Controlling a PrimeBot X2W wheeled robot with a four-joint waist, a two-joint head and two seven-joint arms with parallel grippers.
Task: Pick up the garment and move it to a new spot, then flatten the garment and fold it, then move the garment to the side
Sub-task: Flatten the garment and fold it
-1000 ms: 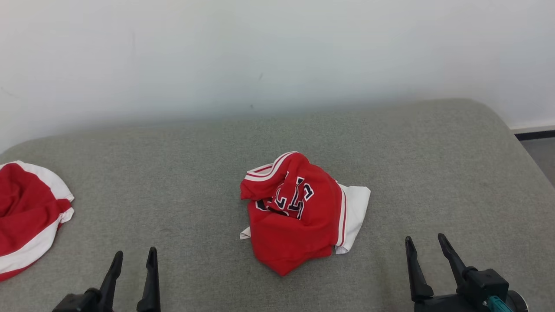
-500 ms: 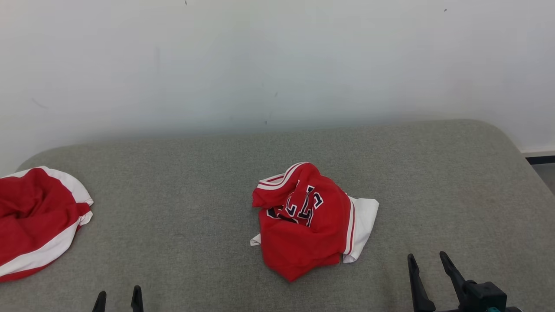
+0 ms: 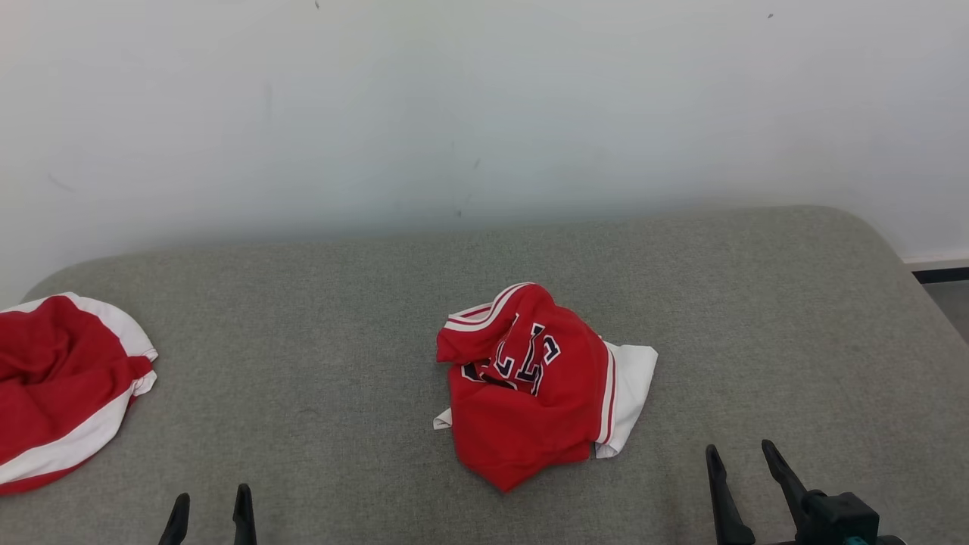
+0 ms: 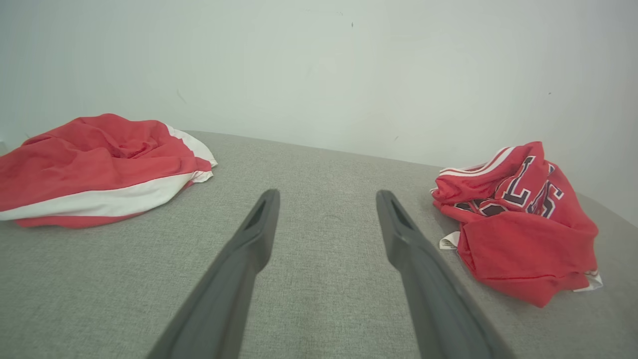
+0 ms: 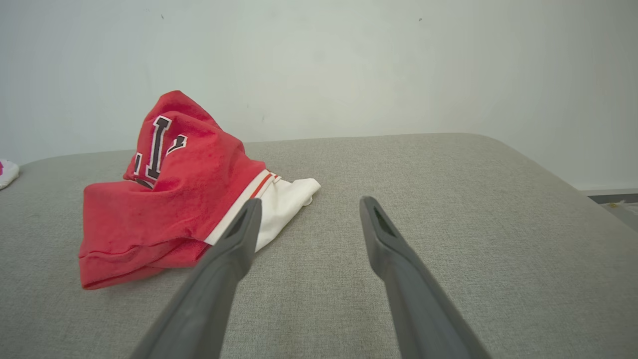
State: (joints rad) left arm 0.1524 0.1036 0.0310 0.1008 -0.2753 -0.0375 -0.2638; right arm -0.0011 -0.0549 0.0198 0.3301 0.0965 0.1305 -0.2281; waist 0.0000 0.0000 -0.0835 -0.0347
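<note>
The garment (image 3: 530, 386) is a crumpled red jersey with white trim and dark lettering, lying in a heap at the middle of the grey padded surface (image 3: 303, 318). My left gripper (image 3: 212, 496) is at the lower left, open and empty, well short of the garment (image 4: 523, 224), which lies to its right. My right gripper (image 3: 739, 448) is at the lower right, open and empty. Its left finger (image 5: 234, 244) points at the white edge of the garment (image 5: 174, 209) without touching it.
A second red and white garment (image 3: 60, 386) lies bunched at the surface's far left edge, also seen in the left wrist view (image 4: 94, 164). A pale wall (image 3: 484, 113) stands right behind the surface. The surface's rounded right corner drops to the floor (image 3: 946, 295).
The head camera has tilted, so the whole scene sits lower in the view. Both grippers show lower at the bottom edge, the left more so. The garment lies unchanged.
</note>
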